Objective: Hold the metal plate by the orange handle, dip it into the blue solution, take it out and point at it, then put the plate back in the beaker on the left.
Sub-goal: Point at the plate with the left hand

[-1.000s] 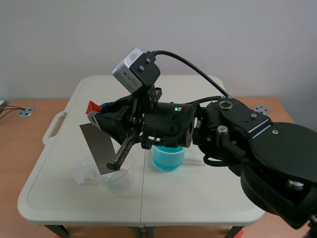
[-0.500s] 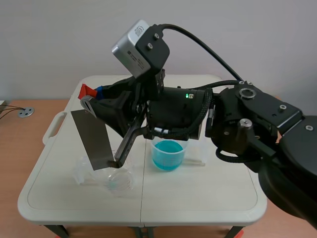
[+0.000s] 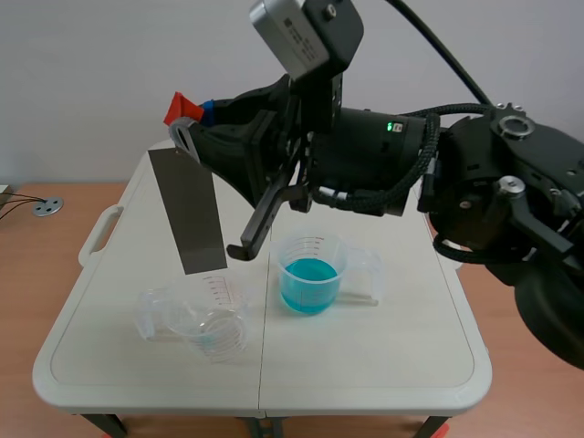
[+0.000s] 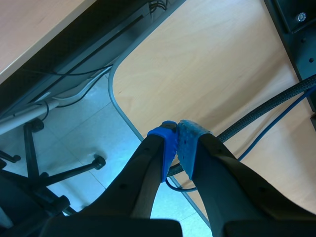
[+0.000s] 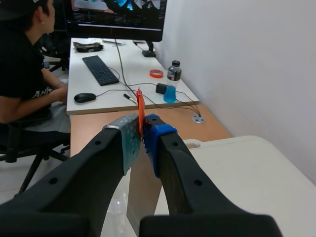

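The white desk [image 3: 100,356] is filling the lower half of the scene view, running from the left edge to right of centre

The right arm [image 3: 493,192] is coming in from the right edge and stretching across the upper middle of the frame, with its wrist camera [image 3: 306,32] sitting at the top centre. The right jaws are clamping the orange handle [image 3: 178,107] in the upper left of the frame; in the right wrist view the handle [image 5: 140,111] is sitting edge-on, pressed between the two pads

The plate [image 3: 189,214] is hanging from that handle at left of centre, a grey strip tilting slightly, its lower edge in the air just above the clear beaker [image 3: 196,319]. This beaker is standing on the desk at lower left. The beaker of blue solution [image 3: 310,274] is standing at the centre of the frame, near the clear one and apart from the plate

Beyond the right jaws a person [image 5: 24,74] is sitting at another desk [image 5: 113,101] with a keyboard [image 5: 100,69] and a bottle [image 5: 171,88] on it

The left jaws are resting together on nothing, blue pads [image 4: 165,143] touching, above the edge of a wooden surface [image 4: 207,74] and a chair base [image 4: 59,173] on the floor
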